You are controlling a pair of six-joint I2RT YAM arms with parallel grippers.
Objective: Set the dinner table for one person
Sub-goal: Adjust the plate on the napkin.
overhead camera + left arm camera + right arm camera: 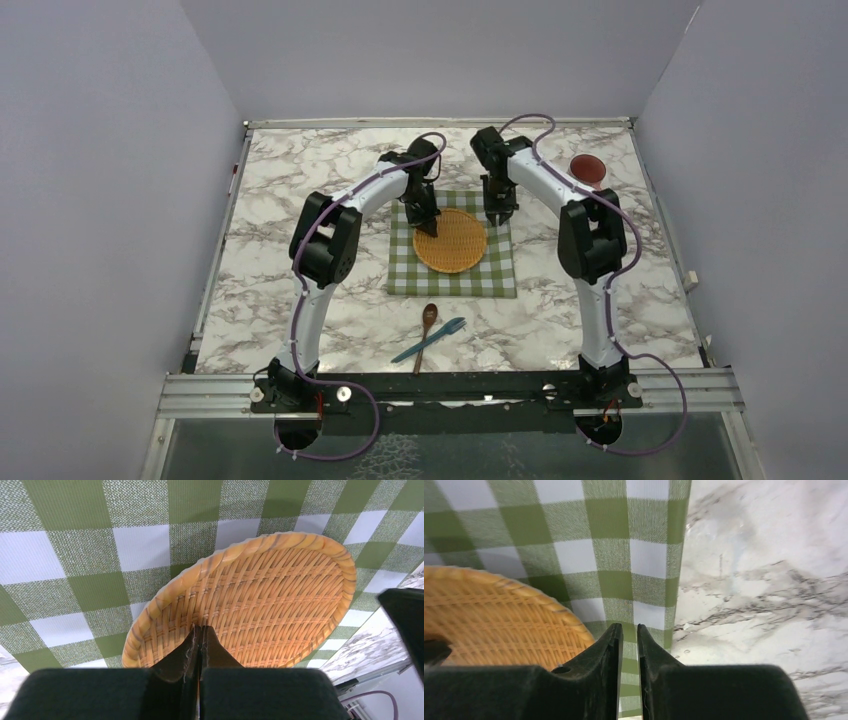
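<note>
The dinner table (290, 300) is white marble with grey veins. A green-and-white checked cloth (450, 280) lies at its middle, with a round wicker plate (452, 242) on it. My left gripper (428, 225) is shut, nothing between its fingers; in the left wrist view the left gripper (200, 628) points over the near inside of the wicker plate (270, 590). My right gripper (497, 215) hangs by the cloth's far right corner. In the right wrist view the right gripper (627, 626) is open by a narrow gap, empty, the cloth (614, 555) showing through, with the plate (489, 620) to its left.
A wooden spoon (427, 330) and a blue fork (432, 339) lie crossed on the marble in front of the cloth. A dark red bowl (587, 168) sits at the far right. A metal frame edges the table, with purple walls around it.
</note>
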